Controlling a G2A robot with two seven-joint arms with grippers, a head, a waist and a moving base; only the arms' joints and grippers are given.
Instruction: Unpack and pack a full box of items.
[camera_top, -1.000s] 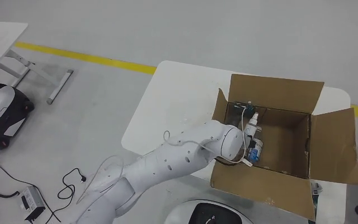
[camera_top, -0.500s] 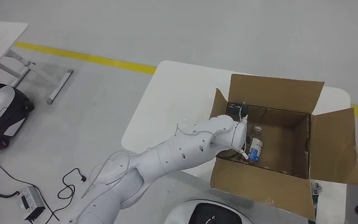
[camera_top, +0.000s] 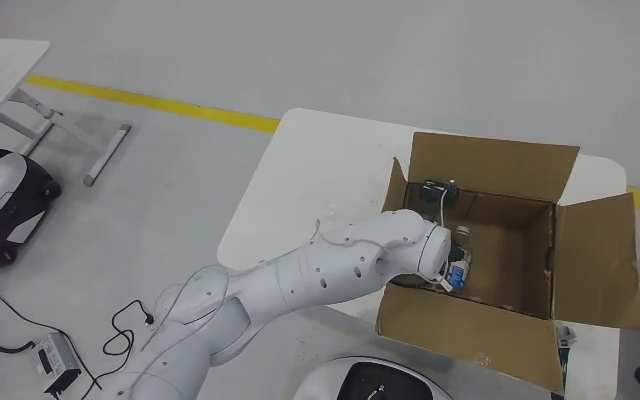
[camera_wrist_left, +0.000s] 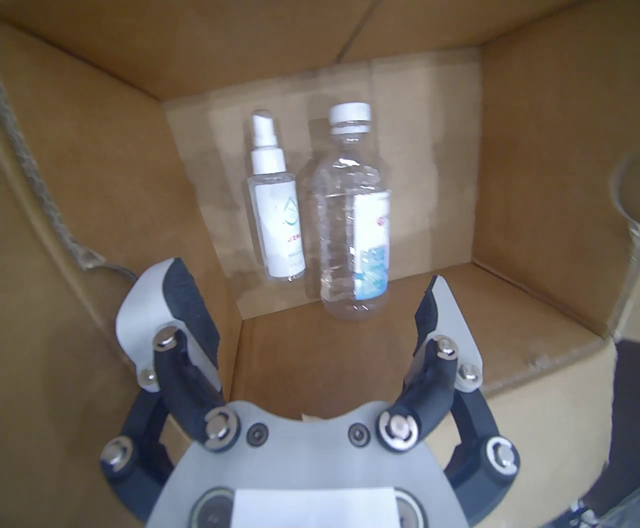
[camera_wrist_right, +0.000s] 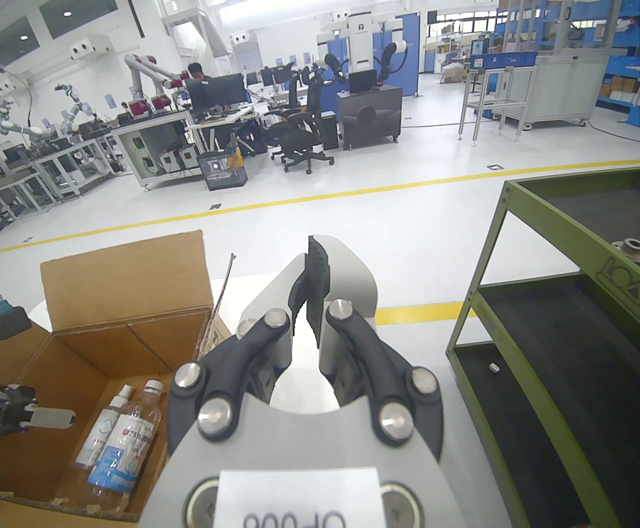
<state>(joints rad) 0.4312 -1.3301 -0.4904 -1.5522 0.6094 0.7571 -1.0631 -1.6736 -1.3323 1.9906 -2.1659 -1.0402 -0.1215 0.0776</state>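
Note:
An open cardboard box (camera_top: 490, 160) stands on the right of the white table. On its floor a white spray bottle (camera_wrist_left: 275, 200) and a clear water bottle (camera_wrist_left: 350, 215) lie side by side, a small gap between them. My left gripper (camera_wrist_left: 305, 280) hangs open inside the box just above the bottles' bases, holding nothing. From the right wrist view, one of its fingers (camera_wrist_right: 50, 418) points at the water bottle (camera_wrist_right: 130, 440) and the spray bottle (camera_wrist_right: 107, 425). My right gripper (camera_wrist_right: 314, 260) is shut and empty, up above the table beside the box (camera_wrist_right: 125, 280).
The left arm (camera_top: 390, 260) crosses the box's near left wall, covering part of the water bottle (camera_top: 458, 265). The box flaps stand open around it. Bare table (camera_top: 320, 180) lies left of the box. A green shelf cart (camera_wrist_right: 500, 280) stands beside the table.
The left arm's end moved only a little and stayed over the box's near left side. The spray bottle, seen from above one second ago, is now covered by the arm.

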